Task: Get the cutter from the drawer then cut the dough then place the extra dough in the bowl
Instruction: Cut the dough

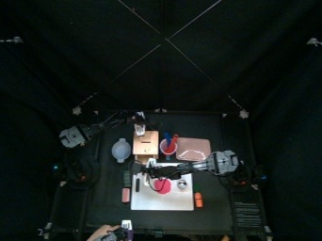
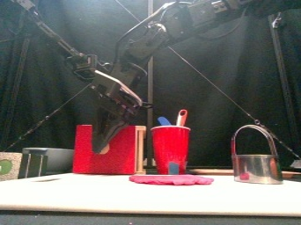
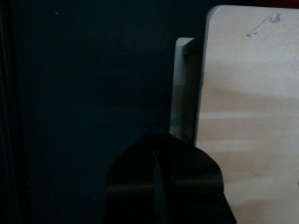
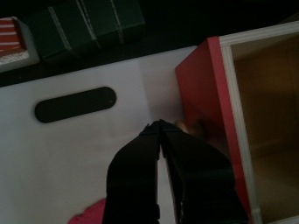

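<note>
Hovering over the white cutting board [image 4: 82, 149], the right claw [image 4: 156, 129] has its jaws pressed together on nothing, tips just short of the open red drawer [image 4: 211, 105]. The cutter [image 2: 256, 156] stands out in the open, well off to that claw's side, so the fetching looks done. The pink dough [image 2: 171, 179] lies flat near the claw and seems whole, so cutting it and carrying the scraps to the bowl [image 1: 120, 149] are left. The left claw [image 3: 158, 147], also closed and empty, rests by the wooden box [image 3: 251, 105].
</note>
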Robot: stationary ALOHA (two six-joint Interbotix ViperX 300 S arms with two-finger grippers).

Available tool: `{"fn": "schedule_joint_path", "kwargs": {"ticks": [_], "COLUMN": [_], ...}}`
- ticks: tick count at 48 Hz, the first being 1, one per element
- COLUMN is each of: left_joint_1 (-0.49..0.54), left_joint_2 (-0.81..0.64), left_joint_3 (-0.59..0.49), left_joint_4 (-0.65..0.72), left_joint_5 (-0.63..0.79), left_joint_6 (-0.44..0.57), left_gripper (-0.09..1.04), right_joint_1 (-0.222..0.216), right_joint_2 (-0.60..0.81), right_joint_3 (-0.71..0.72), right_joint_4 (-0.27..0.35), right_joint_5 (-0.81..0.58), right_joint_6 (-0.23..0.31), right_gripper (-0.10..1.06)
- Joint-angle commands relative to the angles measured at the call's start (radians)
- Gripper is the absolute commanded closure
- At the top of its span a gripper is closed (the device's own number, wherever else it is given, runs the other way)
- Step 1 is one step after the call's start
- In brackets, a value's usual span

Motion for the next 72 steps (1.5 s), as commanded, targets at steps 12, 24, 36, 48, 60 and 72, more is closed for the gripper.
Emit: {"fn": "schedule_joint_path", "kwargs": {"ticks": [12,24,36,48,60,72], "left_joint_1": [-0.011,-0.011,-0.011,-0.011,-0.008,-0.003], "left_joint_2": [-0.011,-0.009,-0.009,-0.009,-0.009,-0.023], "left_joint_3": [-0.018,-0.015,-0.015,-0.015,-0.018,-0.031], "left_joint_4": [-0.003,-0.003,-0.003,-0.003,-0.002,-0.003], "left_joint_5": [0.0,0.002,0.0,0.0,0.0,-0.037], "left_joint_6": [-0.003,-0.003,-0.003,-0.005,-0.009,-0.015], "left_gripper": [0.6,0.6,0.6,0.6,0.6,0.6], "right_joint_1": [-0.041,-0.066,-0.089,-0.101,-0.094,-0.035], "right_joint_2": [-0.026,-0.025,-0.026,-0.023,-0.026,-0.038], "right_joint_3": [-0.011,-0.012,-0.011,-0.009,-0.017,-0.052], "right_joint_4": [-0.034,-0.067,-0.095,-0.118,-0.11,-0.08], "right_joint_5": [-0.006,-0.008,-0.008,-0.014,-0.014,-0.011], "right_joint_6": [-0.005,-0.005,-0.005,-0.005,-0.002,0.009], "right_gripper": [0.88,0.88,0.88,0.88,0.88,0.88]}}
